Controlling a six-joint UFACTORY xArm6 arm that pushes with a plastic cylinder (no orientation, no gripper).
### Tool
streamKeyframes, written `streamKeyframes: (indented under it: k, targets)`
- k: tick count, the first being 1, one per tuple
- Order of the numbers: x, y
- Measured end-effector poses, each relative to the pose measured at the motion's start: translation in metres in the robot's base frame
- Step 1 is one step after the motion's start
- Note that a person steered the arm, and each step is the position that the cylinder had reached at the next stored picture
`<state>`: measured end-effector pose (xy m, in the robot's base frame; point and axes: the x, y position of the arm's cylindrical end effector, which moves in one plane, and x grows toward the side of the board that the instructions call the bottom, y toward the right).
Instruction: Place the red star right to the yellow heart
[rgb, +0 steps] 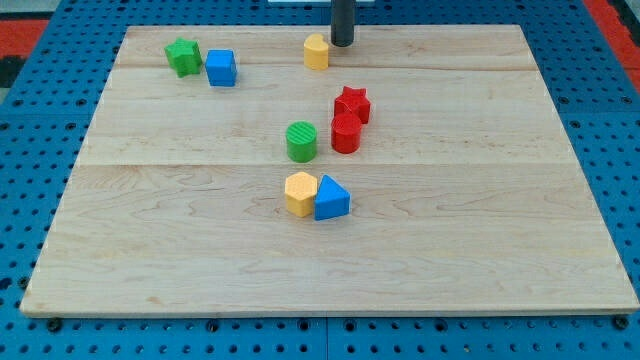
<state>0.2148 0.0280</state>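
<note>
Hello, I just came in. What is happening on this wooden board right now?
A robot arm with a dark rod is beside a block on the wooden board. My tip stands at the view's top, just right of the yellow heart. The red star lies lower down, touching a red cylinder, and is not yet beside the heart. I am touching no red block.

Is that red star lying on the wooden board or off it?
On it. The red star rests flat on the wooden board, touching the red cylinder, well inside the edges.
</note>
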Motion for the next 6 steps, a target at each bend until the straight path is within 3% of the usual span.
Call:
streamKeyframes:
  k: [2,6]
  targets:
    - [-0.0211,0.0001]
    - [-0.0204,-0.0021]
